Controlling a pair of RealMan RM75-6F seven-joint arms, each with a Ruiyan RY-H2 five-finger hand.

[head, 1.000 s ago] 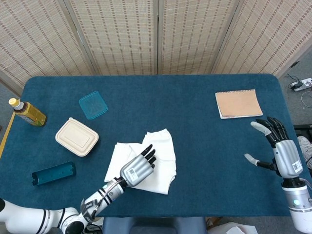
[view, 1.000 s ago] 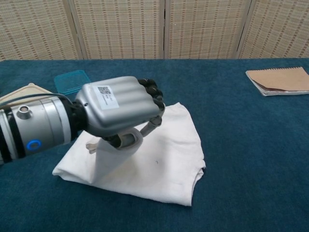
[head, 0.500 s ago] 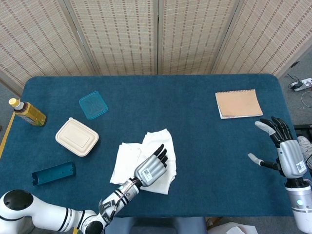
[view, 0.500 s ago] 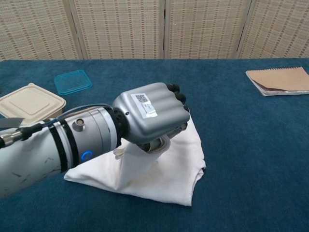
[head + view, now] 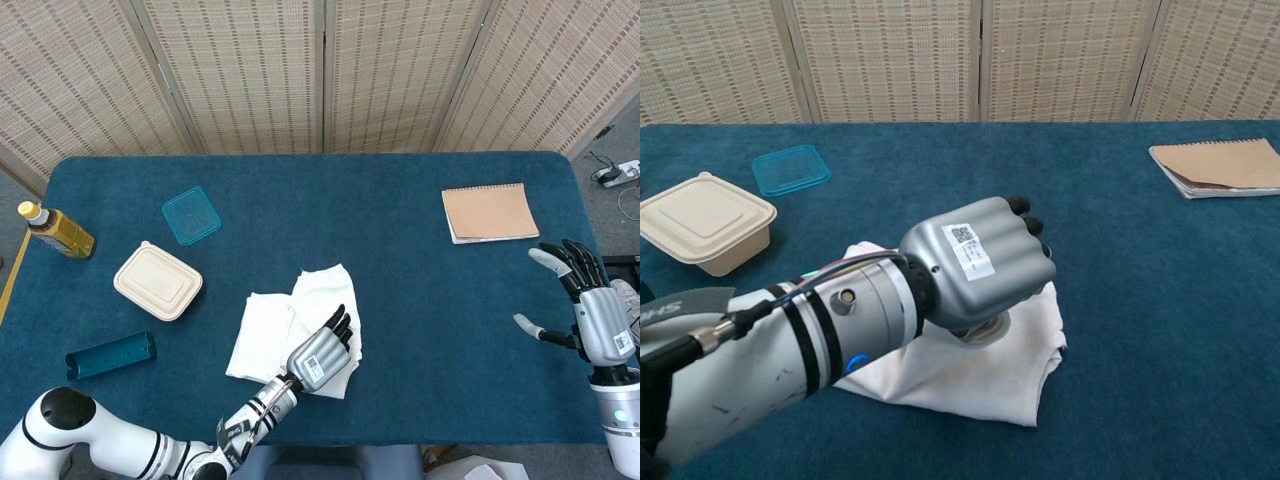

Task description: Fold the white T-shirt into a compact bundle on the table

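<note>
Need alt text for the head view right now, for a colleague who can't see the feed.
The left hand rests on the partly folded white T-shirt near the front of the blue table, while the right hand hovers open, apart from it, at the right edge. A notebook, beige container, teal lid and bottle lie around.

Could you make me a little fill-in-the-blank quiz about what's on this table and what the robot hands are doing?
1. The left robot hand rests on the white ____.
2. The right robot hand holds ____, its fingers spread.
3. The tan notebook lies near the table's far ____ corner.
4. The beige lunch box sits just in front of a blue ____.

Missing words: T-shirt; nothing; right; lid.
</note>
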